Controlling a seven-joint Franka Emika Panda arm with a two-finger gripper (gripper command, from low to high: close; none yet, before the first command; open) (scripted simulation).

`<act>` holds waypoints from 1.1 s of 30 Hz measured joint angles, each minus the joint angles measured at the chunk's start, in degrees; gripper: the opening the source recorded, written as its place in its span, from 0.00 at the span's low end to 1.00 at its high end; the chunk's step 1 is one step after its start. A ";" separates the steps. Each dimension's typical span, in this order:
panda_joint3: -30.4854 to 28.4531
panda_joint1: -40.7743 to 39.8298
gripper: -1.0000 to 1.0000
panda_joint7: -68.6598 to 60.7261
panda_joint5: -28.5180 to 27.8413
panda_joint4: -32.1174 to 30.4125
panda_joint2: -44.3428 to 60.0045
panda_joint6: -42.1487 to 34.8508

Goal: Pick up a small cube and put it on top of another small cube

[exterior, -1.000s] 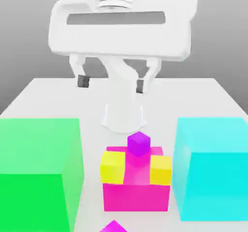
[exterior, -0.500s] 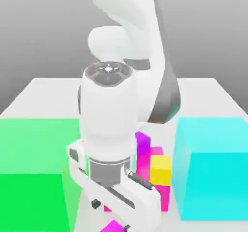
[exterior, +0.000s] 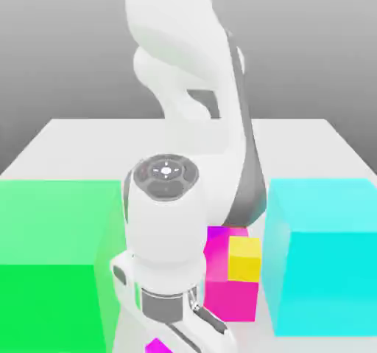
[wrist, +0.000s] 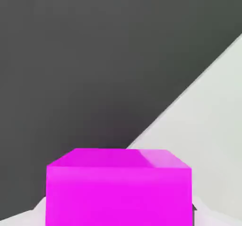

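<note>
While our gripper [exterior: 171, 344] pinches the small bright pink cube [wrist: 118, 187], we must lift it next.

Arm [exterior: 184, 123] bent low, jaws closed.

- Robot arm [exterior: 184, 123]: glossy white, with dark grey bands at the joints.
- Small cube [wrist: 118, 187]: plain bright magenta-pink, paler on its upper face.
- Large block [exterior: 232, 289]: magenta.
- Small yellow cube [exterior: 245, 259]: plain yellow.
- Big cube [exterior: 51, 263] at the exterior view's left: bright green.
- Big cube [exterior: 324, 256] at the exterior view's right: light cyan.
- Table [exterior: 66, 145]: off-white, against a grey backdrop.
</note>
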 joint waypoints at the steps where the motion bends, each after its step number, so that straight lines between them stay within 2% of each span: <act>1: 0.22 0.22 0.00 -0.90 -0.69 -0.74 -1.72 -1.13; 6: 1.03 0.74 0.00 -6.93 -4.29 -6.32 -10.99 -6.20; 11: 1.38 1.95 0.00 -15.50 -4.70 -12.49 -20.92 -10.90; 19: 0.09 5.36 0.00 -32.03 -0.62 -23.02 -37.50 -17.07; 28: -4.70 13.04 0.00 -50.60 5.24 -35.80 -56.23 -22.32; 30: -4.72 14.29 0.00 -52.05 6.19 -38.34 -57.44 -19.71; 33: -4.46 14.51 0.00 -52.55 6.61 -40.68 -53.37 -12.94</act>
